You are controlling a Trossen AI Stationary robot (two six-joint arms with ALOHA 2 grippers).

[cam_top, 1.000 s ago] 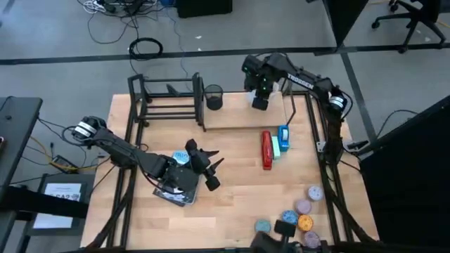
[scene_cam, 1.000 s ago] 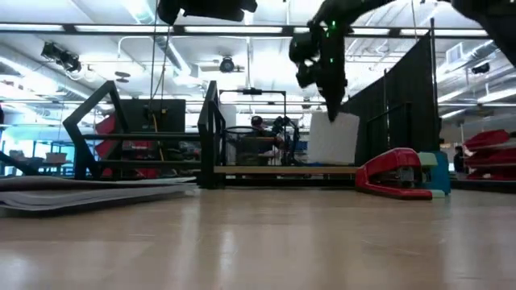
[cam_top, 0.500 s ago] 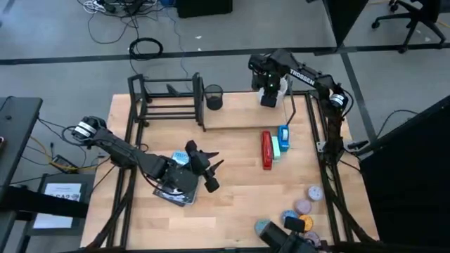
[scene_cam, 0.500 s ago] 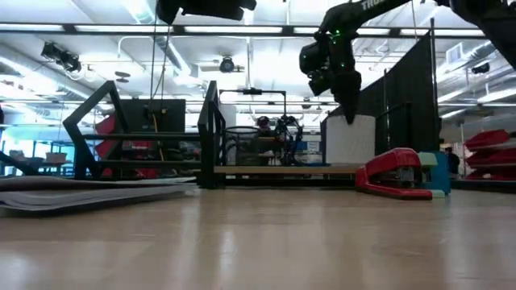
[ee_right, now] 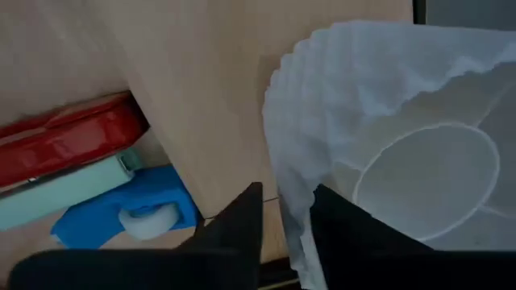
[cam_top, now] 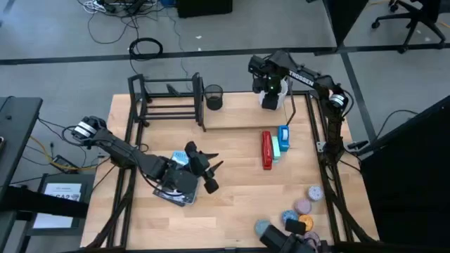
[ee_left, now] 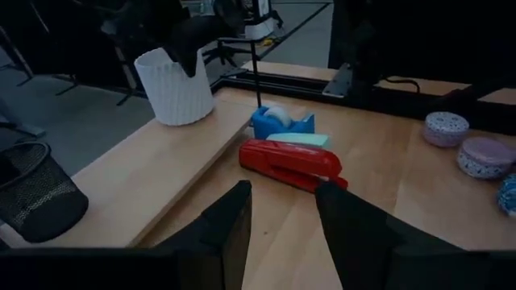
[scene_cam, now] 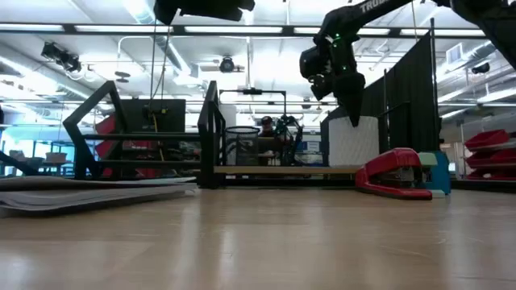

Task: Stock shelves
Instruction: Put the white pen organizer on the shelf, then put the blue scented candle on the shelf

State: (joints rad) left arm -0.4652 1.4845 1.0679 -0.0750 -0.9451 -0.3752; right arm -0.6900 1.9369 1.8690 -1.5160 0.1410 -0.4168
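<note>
Shelves [cam_top: 184, 104] stand at the far edge of the table [cam_top: 232, 197]: a low black tube rack on the left, joined to a narrow pale board that runs right to a black upright end. On the left part of that board, just beside the rack's bars, stands a black mesh cup [cam_top: 214, 96]; the pictures do not show whether anything is in it. At the board's right end stands a white ribbed cup [cam_top: 271, 100], upright, and the right wrist view looks down into it and shows only its bare white bottom.

Over that white cup hangs the right gripper [cam_top: 270, 86]. Its two dark fingers [ee_right: 234, 229] stand a narrow gap apart astride the cup's near wall, one outside and one just over the rim; whether they press on the wall cannot be told from these views. In the low view the right gripper [scene_cam: 348, 103] points down at the cup's top edge.

The left gripper [cam_top: 209, 169] rests low over the near left part of the table, well apart from the shelves, its fingers spread with nothing between them. Beneath the left arm lies a flat booklet [cam_top: 174, 191].

Between the board and the table's middle lie a red stapler [cam_top: 266, 150], a pale green pad [cam_top: 274, 147] beside it, and a blue tape dispenser [cam_top: 283, 133] touching the pad. Several small round tins [cam_top: 302, 209] sit at the near right corner.
</note>
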